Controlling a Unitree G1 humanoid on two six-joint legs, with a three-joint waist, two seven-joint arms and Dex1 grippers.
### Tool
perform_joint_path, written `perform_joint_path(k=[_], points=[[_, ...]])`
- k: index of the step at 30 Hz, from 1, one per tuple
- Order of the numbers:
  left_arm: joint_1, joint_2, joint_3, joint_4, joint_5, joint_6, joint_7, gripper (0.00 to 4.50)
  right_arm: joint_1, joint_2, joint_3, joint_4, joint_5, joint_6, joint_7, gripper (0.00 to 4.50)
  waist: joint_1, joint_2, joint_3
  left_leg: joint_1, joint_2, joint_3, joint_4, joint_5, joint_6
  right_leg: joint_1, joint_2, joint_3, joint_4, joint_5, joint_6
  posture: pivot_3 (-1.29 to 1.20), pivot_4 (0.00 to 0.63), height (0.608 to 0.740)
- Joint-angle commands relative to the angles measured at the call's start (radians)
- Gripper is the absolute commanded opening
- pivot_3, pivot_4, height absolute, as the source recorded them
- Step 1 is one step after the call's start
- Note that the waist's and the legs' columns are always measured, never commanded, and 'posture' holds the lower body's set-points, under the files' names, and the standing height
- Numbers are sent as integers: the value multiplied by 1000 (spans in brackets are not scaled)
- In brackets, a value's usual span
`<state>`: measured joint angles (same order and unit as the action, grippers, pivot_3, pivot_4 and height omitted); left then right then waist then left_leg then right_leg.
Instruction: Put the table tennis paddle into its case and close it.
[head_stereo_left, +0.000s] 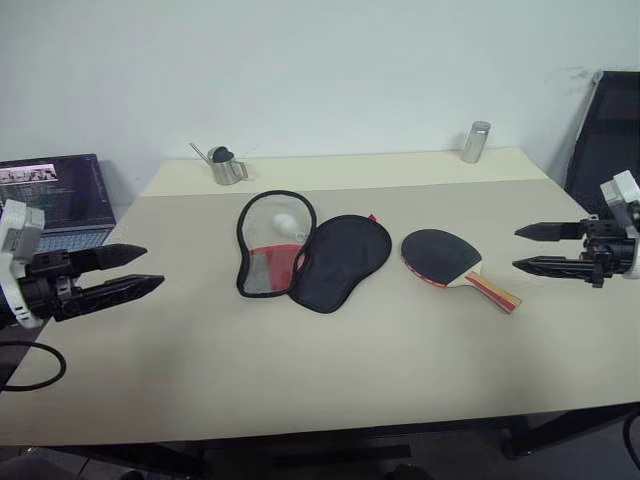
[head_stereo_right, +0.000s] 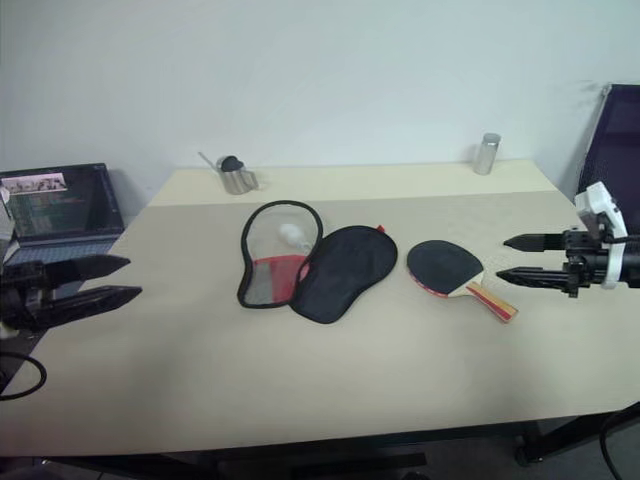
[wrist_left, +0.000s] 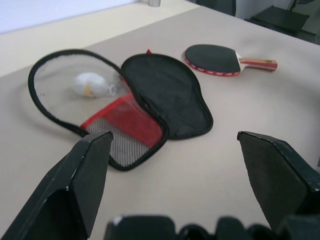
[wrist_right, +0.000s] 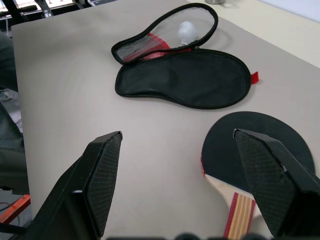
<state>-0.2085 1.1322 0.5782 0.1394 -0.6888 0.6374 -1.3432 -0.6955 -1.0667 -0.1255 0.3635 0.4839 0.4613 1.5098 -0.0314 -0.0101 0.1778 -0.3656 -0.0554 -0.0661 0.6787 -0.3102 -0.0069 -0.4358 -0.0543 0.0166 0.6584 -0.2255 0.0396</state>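
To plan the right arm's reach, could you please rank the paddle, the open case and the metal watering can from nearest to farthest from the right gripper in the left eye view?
From the right gripper:
1. Table tennis paddle, just beside it.
2. Case, lying open mid-table.
3. Watering can, at the far edge towards the left.

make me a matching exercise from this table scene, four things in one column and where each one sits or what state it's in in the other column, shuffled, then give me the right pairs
Things:
1. table tennis paddle
2. case
3. laptop
4. metal cup

Places or states:
A. lying unzipped, its two halves spread flat
B. standing at the table's far edge, right side
C. open, off the table's left end
D. flat on the table, handle toward the right gripper

Pairs: 1-D, 2-A, 3-C, 4-B
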Motion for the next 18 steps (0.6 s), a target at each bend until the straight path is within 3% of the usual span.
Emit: perform_joint_path(k=[1,9,11,15,18], points=[[0,19,57,-39,-22,-3,0,4379,-42,-2,-3,18,-11,-28,26,3890,0,0,0,0,0,0,0,0,0,0,0,0,0,0,0,0,150,740],[-3,-38,63,-46,-11,-17,80,4379,-94,17,14,65,-34,-59,29,3890,0,0,0,0,0,0,0,0,0,0,0,0,0,0,0,0,150,740],[-64,-81,12,8,20,-49,146,4379,-86,19,9,60,-32,-63,28,3890,1,0,0,0,0,-1,0,0,0,0,0,0,0,0,0,0,150,740],[-337,-206,-185,261,230,-158,403,4379,-30,24,-19,-6,-10,-50,-5,3890,15,0,0,1,-1,-4,1,0,0,4,-1,-1,1,0,0,0,150,740],[-502,-291,-279,417,313,-176,496,4379,13,27,-41,-53,2,-31,-27,3890,27,-2,0,2,-3,-5,2,0,0,6,-1,-3,1,1,0,0,150,740]])
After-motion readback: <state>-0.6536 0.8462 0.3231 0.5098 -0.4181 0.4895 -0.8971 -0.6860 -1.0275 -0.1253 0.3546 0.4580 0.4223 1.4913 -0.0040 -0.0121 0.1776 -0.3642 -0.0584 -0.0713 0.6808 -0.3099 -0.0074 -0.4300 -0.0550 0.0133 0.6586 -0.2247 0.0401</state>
